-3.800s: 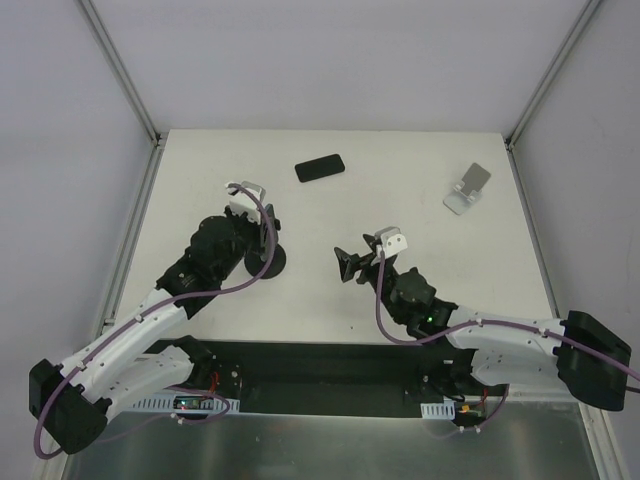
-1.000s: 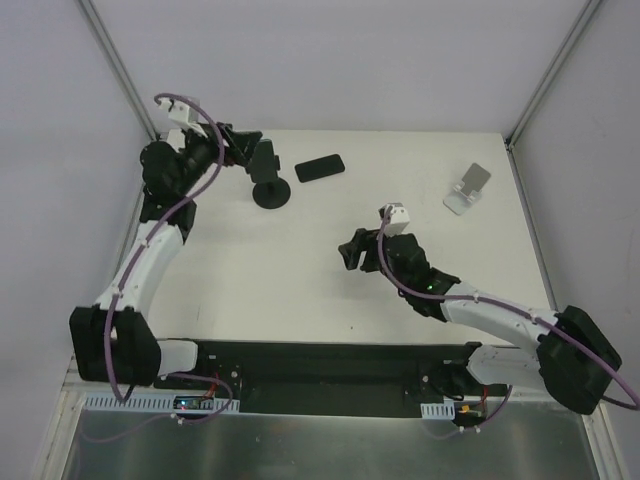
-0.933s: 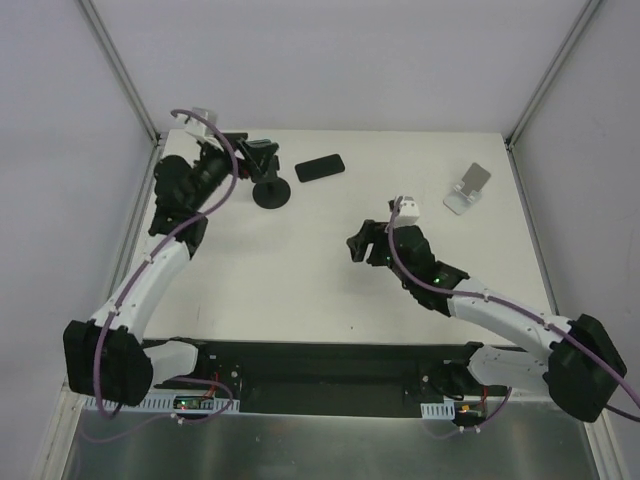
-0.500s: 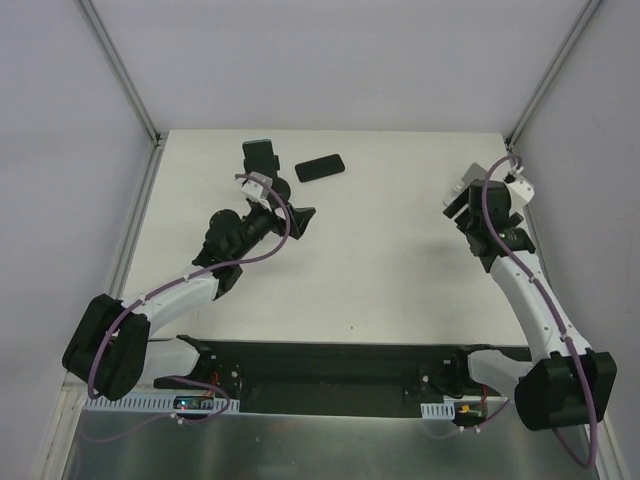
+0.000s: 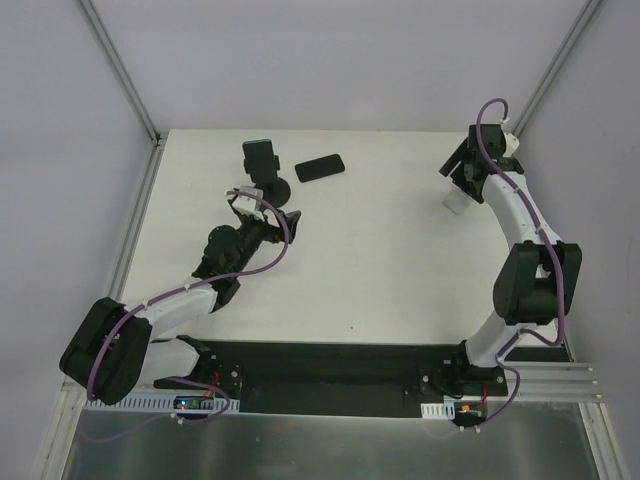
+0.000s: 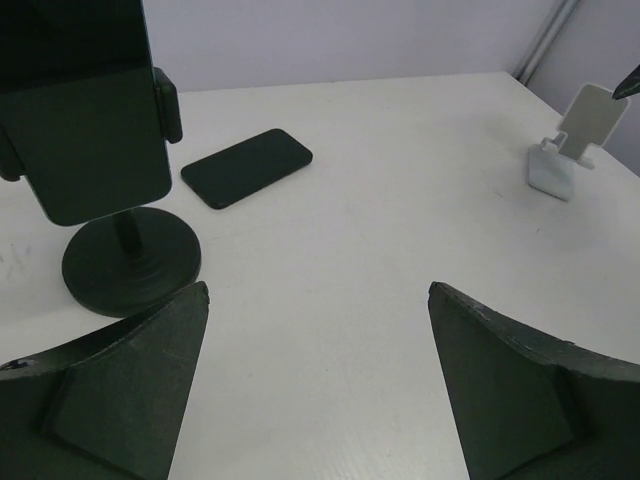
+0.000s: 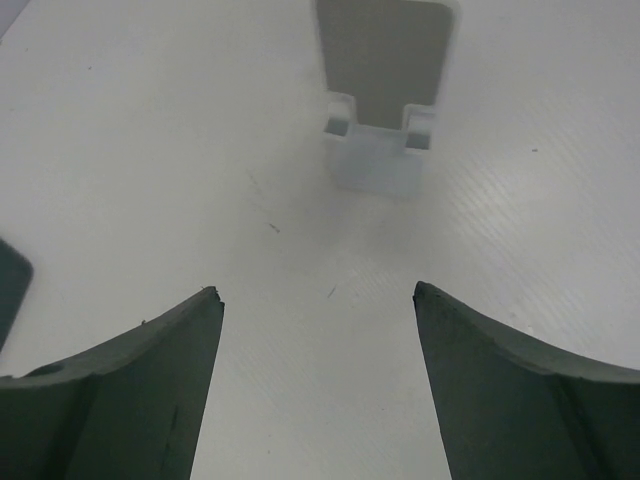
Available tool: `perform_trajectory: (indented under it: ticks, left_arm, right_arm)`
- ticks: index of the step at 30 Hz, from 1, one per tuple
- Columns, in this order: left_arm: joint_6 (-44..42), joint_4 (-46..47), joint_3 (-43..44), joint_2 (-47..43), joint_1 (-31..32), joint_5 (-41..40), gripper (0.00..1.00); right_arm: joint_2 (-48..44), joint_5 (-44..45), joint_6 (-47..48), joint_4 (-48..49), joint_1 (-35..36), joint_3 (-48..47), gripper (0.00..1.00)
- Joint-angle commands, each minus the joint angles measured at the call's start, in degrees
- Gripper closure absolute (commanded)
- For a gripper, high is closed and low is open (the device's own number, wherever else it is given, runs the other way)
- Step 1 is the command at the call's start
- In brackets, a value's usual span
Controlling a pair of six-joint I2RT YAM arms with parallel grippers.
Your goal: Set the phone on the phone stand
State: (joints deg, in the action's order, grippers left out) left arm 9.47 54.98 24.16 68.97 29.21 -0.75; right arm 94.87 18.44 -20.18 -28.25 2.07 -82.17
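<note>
My left hand point(image 6: 318, 300) is spread wide, facing the phone point(image 6: 247, 167), which lies flat on the table point(image 6: 380, 230) beside the black holder point(image 6: 110, 150). Best to come in low and pinch its long edges squarely. My right hand point(image 7: 315, 293), open too, hovers over the stand point(image 7: 385, 120).

Lab test booth: white table point(image 5: 400, 280) boxed by plain panels point(image 5: 330, 60), aluminium posts point(image 5: 118, 68).

The phone point(image 6: 246, 167) is plain glossy black; the phone stand point(image 7: 383, 120), top right, pale silver-grey; the table point(image 6: 340, 260) plain white; the holder point(image 6: 130, 265) black.
</note>
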Motion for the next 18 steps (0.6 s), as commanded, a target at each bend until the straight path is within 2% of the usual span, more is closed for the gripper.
perform_trajectory:
  ticks: [1, 2, 4, 6, 7, 8, 9, 11, 12, 13, 14, 18]
  left_arm:
    - [-1.22, 1.36, 0.01, -1.91, 0.14, -5.65, 0.1]
    - [-0.95, 1.01, -0.08, -2.08, 0.14, -6.36, 0.1]
    - [-0.69, 0.65, -0.34, -2.52, 0.06, -7.33, 0.09]
    - [-0.34, 0.74, -0.43, -2.52, -0.21, -7.42, 0.09]
    - [0.1, 0.74, -0.43, -2.26, -0.29, -7.33, 0.09]
    - [0.37, 0.74, -0.52, -2.17, -0.47, -7.33, 0.09]
    - [0.46, 0.74, -0.52, -2.09, -0.73, -7.33, 0.09]
    - [0.54, 0.3, -0.52, -1.82, -1.0, -7.68, 0.09]
    - [0.72, 0.04, -0.43, -1.82, -1.17, -7.77, 0.09]
    - [1.33, -0.14, -0.35, -1.65, -1.61, -7.77, 0.08]
    - [1.68, -0.31, -0.26, -1.47, -1.7, -6.99, 0.08]
    - [1.69, -0.4, 0.09, -0.85, -1.97, -5.93, 0.08]
  right_arm:
    - [5.48, -13.57, -0.29, 1.17, 1.62, -6.67, 0.22]
    - [9.42, -17.0, -0.38, 3.27, 4.24, -8.25, 0.22]
    - [14.0, -17.82, -2.12, 4.25, 6.89, -14.31, 0.22]
    - [20.33, -23.61, -4.41, 8.19, 10.05, -17.92, 0.22]
    - [21.75, -25.01, -7.38, 11.95, 10.93, -18.11, 0.23]
    - [24.11, -26.42, -9.5, 21.13, 12.51, -17.76, 0.24]
    - [25.53, -26.96, -11.35, 25.39, 13.22, -17.59, 0.27]
    - [31.04, -27.49, -16.17, 34.34, 15.5, -21.26, 0.37]
    - [33.34, -27.32, -17.16, 35.27, 16.21, -24.23, 0.43]
    - [35.71, -27.05, -18.13, 35.46, 17.09, -27.31, 0.53]
    - [40.43, -26.44, -19.27, 35.46, 18.66, -33.87, 0.58]
    - [49.69, -22.93, -21.64, 39.14, 22.19, -44.64, 0.77]
